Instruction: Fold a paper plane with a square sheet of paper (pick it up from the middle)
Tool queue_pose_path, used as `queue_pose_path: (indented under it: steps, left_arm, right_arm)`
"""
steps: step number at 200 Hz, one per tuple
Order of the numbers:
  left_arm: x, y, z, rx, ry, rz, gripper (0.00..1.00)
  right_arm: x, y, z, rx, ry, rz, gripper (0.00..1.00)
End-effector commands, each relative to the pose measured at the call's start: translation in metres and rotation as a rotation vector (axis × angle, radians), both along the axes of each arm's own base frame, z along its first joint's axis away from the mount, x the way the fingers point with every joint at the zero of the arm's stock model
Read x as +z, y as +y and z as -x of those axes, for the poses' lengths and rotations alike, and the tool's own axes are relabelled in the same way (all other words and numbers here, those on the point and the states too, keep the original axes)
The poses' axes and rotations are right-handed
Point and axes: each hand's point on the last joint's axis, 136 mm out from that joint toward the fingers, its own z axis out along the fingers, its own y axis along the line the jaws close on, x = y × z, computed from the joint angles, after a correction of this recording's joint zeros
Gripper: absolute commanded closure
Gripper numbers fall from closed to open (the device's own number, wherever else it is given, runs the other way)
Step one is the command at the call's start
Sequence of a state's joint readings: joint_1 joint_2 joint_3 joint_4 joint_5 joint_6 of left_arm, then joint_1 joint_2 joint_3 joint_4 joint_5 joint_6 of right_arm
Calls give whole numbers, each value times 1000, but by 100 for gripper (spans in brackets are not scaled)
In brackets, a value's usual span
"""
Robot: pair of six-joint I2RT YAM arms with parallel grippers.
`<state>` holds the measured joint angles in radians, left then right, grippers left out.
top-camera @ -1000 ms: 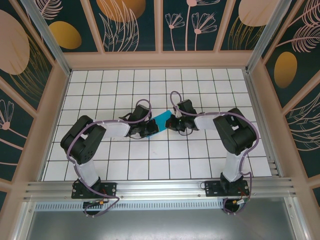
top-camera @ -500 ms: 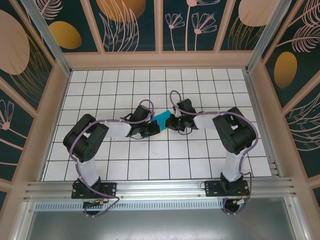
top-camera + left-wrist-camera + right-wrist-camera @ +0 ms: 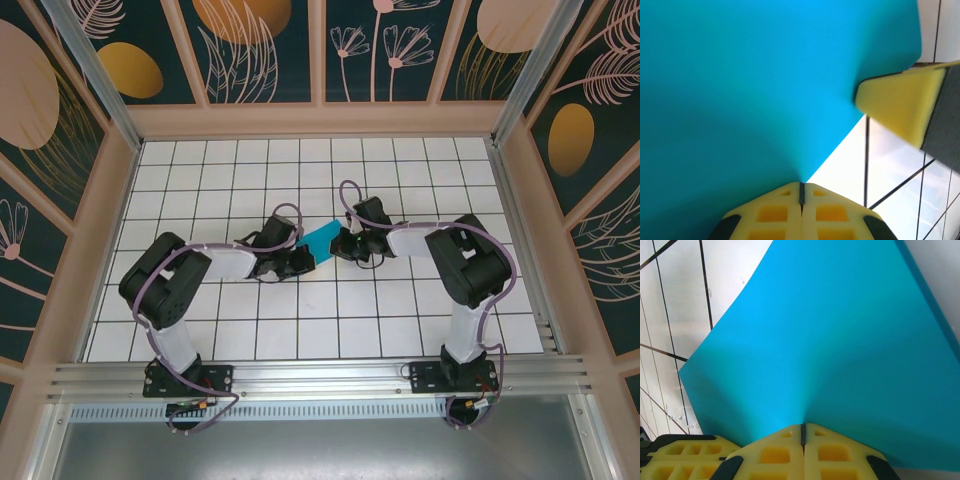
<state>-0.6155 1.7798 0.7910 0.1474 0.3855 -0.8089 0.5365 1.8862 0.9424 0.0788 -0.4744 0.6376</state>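
Left fingers (image 3: pixel 790 202) are pressed fully together, and the square sheet of paper (image 3: pixel 750 85) spreads out from the seam between their yellow pads toward 12 o'clock in my left wrist view. At 2 o'clock in that view, a yellow pad of the right fingers (image 3: pixel 900 107) sits at the sheet's edge. From the right wrist I see those fingers closed just as tightly, with the teal sheet pinched at the seam and fanning up toward 12 o'clock. Its surface bows gently and its left corner reaches out to 9 o'clock over the white grid. From above, the sheet sits near the middle of the desk (image 3: pixel 200 320) as a small slanted teal patch. My left arm holds its 8 o'clock end and my right arm its 3 o'clock end. I cannot tell whether it is clear of the desk.
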Motion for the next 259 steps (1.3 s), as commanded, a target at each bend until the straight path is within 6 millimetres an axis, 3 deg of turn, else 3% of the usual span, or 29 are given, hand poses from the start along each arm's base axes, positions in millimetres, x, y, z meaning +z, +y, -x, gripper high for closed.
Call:
queue_pose_path:
  steps: [1,49,69,119,136,192,196,219,259]
  left_arm:
    - [-21,32,22,46,77,-85,100]
    - [-22,55,36,108,82,-92,100]
    - [-15,56,36,113,69,-70,100]
    - [63,10,12,20,-82,199,99]
    - [77,4,2,18,-123,221,99]
    - [42,0,-25,43,-80,100,100]
    - [31,1,-24,44,-57,81,100]
    - [18,-2,-22,25,-23,75,100]
    - [-10,14,-4,12,32,-8,100]
  right_arm:
    - [-49,-38,13,-57,108,173,100]
    - [-57,-47,14,-63,127,207,100]
    - [-57,-48,14,-62,127,210,100]
    - [-57,-47,14,-70,129,206,100]
    - [-57,-47,14,-72,130,202,100]
    - [-61,-46,15,-70,141,197,100]
    - [-61,-46,16,-70,142,197,100]
    - [-62,-46,17,-69,146,199,100]
    - [-65,-47,18,-69,152,208,100]
